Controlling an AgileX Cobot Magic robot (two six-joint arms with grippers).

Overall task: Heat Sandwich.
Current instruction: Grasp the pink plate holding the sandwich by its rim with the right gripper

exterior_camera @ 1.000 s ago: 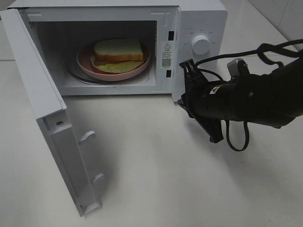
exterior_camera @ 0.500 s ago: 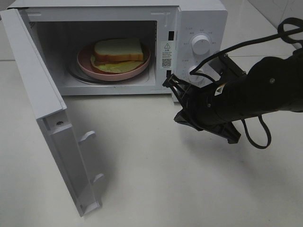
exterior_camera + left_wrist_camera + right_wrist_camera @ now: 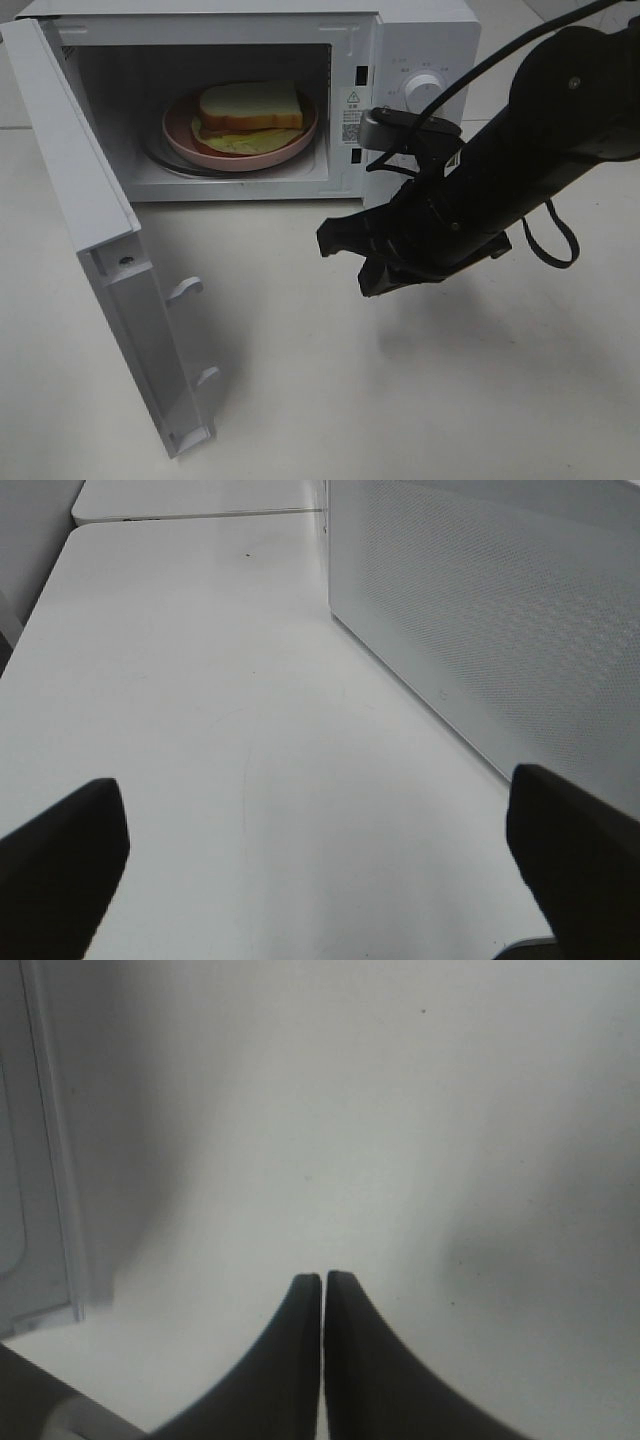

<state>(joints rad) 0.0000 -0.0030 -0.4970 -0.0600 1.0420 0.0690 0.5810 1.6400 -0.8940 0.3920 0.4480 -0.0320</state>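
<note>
The square white-bread sandwich (image 3: 250, 105) lies on a round pink plate (image 3: 178, 138) inside the open white microwave oven (image 3: 425, 40). The right tool (image 3: 328, 239), closed and holding nothing, hangs over the white table (image 3: 300, 390) before the oven, well apart from the sandwich. The left tool (image 3: 320, 858) stands wide open, empty.

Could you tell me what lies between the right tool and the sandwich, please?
In the exterior high view, only bare table, the microwave's open front sill and the pink plate's rim lie between the right tool and the sandwich.
</note>
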